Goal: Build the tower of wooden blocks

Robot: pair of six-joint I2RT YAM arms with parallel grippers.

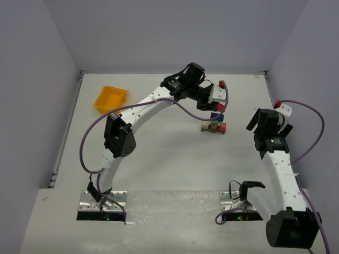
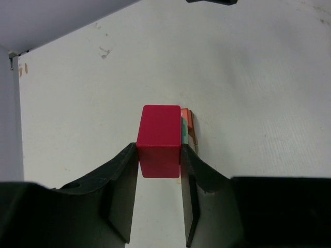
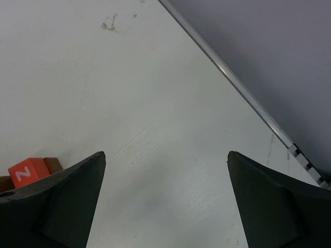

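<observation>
My left gripper is shut on a red block and holds it just in front of and above a small stack, of which a teal block edge and an orange block show behind it. In the top view the left gripper hangs over the stack of blue, teal, orange and tan blocks at the table's middle right. My right gripper is open and empty, right of the stack. In the right wrist view the right gripper has its jaws wide apart, with an orange lettered block and a brown block at the lower left.
A yellow-orange plastic tray sits at the back left of the table. Grey walls close the table at the back and on both sides. A purple cable loops out right of the right arm.
</observation>
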